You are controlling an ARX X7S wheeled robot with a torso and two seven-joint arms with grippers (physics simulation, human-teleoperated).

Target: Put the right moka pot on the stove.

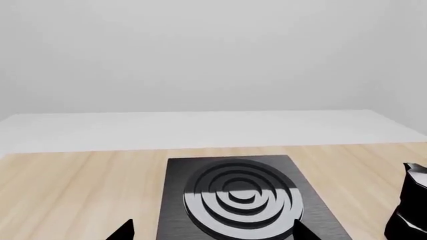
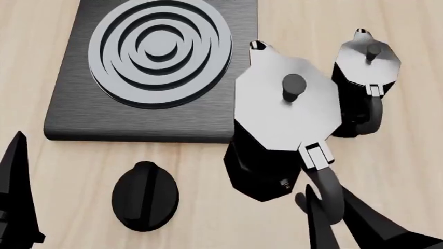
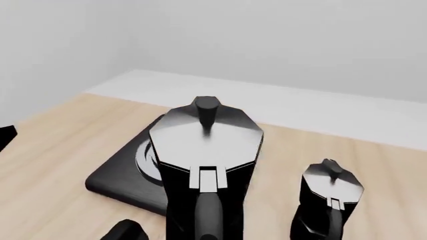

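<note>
The stove (image 2: pixel 76 111) is a flat black slab with a ringed burner at the upper left of the head view, also seen as the stove (image 1: pixel 313 205). My right gripper (image 2: pixel 327 196) is shut on the handle of the right moka pot (image 2: pixel 287 111), a black faceted pot with a silvery lid. This pot looks raised and overlaps the stove's right edge. In the right wrist view the right moka pot (image 3: pixel 207 140) fills the middle and its handle hides the fingers. My left gripper (image 1: pixel 213 222) is open and holds nothing, in front of the stove.
A second, smaller moka pot (image 2: pixel 365 65) stands on the wooden table (image 2: pixel 387 166) right of the stove, also seen as the second pot (image 3: pixel 330 192). A black oval knob (image 2: pixel 145 197) lies in front of the stove. One pot (image 1: pixel 408 202) shows at an edge; which one I cannot tell.
</note>
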